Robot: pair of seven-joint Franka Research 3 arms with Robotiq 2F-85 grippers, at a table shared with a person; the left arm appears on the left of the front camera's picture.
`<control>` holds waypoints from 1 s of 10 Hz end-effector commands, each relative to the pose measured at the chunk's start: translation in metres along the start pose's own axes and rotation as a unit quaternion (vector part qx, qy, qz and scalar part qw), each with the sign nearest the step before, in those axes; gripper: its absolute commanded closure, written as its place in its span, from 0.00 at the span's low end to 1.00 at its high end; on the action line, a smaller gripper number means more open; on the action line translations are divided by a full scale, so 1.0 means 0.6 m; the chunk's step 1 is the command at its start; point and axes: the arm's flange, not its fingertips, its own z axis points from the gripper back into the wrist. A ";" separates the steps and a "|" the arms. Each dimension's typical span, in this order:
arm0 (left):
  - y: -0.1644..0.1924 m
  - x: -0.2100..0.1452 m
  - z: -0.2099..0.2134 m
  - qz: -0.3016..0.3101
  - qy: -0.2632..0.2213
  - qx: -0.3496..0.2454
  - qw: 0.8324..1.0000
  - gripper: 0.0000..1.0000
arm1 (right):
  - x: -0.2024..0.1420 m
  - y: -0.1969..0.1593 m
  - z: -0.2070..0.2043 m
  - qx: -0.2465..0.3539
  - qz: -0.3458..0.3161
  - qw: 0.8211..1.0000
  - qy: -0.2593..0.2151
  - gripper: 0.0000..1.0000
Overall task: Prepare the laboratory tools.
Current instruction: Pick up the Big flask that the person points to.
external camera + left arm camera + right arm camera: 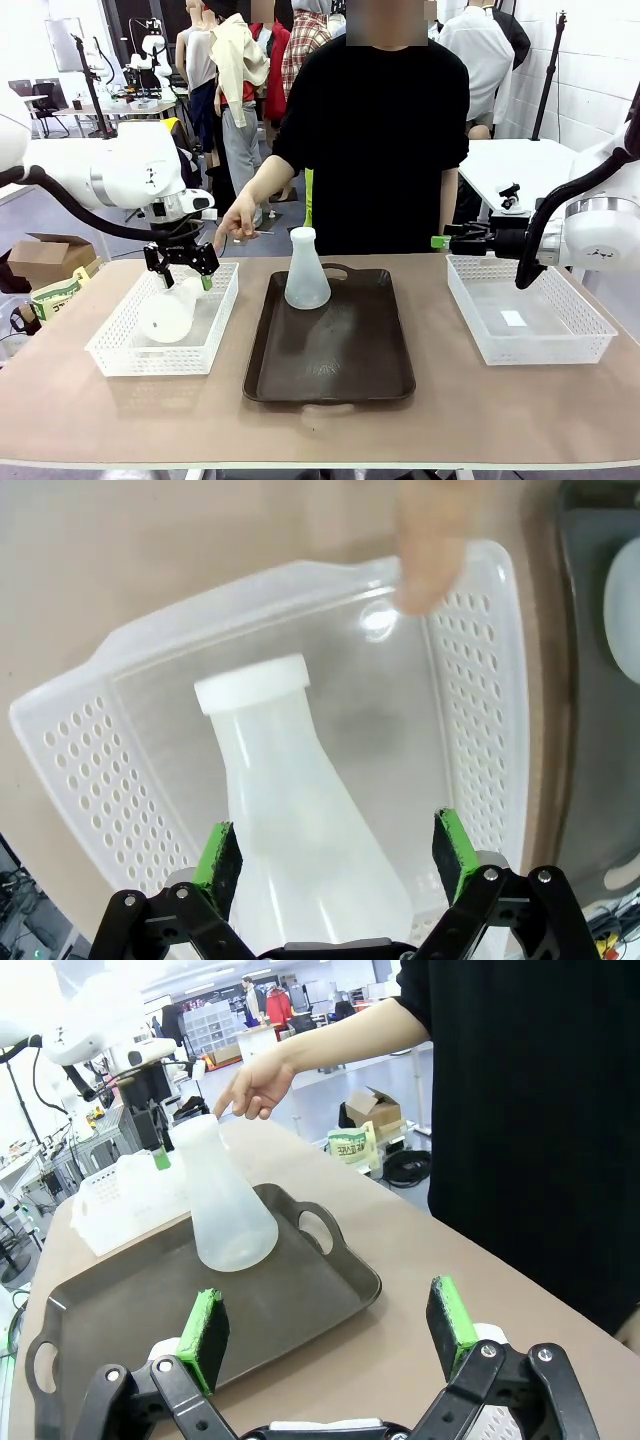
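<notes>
My left gripper [181,276], fingers apart, hangs over a milky, thick-rimmed flask [300,800] lying in the basket [70,760] at the tabletop's left edge; my right gripper [330,1335] is spread too.

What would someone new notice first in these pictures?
An upright conical flask stands on the dark brown tray in the middle. A second flask lies on its side in the left white mesh basket, the robot's open left hand just above it, while the person's hand points toward that basket.

Flask [290,780] lies in the white basket [480,710].
Left gripper [338,855] stands wide open, one pad [220,865] at each side of it.
</notes>
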 end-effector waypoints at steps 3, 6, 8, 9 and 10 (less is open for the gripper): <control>0.024 0.037 -0.027 0.038 -0.005 0.003 0.999 0.00 | -0.001 0.002 0.000 0.004 0.003 1.000 0.006 0.00; 0.037 0.056 -0.036 0.051 -0.018 0.006 0.999 0.00 | -0.001 0.002 0.000 0.004 0.003 1.000 0.006 0.00; 0.040 0.058 -0.041 0.056 -0.029 0.010 0.998 0.00 | -0.001 0.002 0.000 0.004 0.003 1.000 0.006 0.00; 0.039 0.059 -0.046 0.055 -0.022 0.013 0.998 0.00 | -0.001 0.002 0.000 0.004 0.003 1.000 0.006 0.00; 0.036 0.059 -0.050 0.051 -0.023 0.013 0.998 0.00 | -0.001 0.002 0.000 0.004 0.003 1.000 0.006 0.00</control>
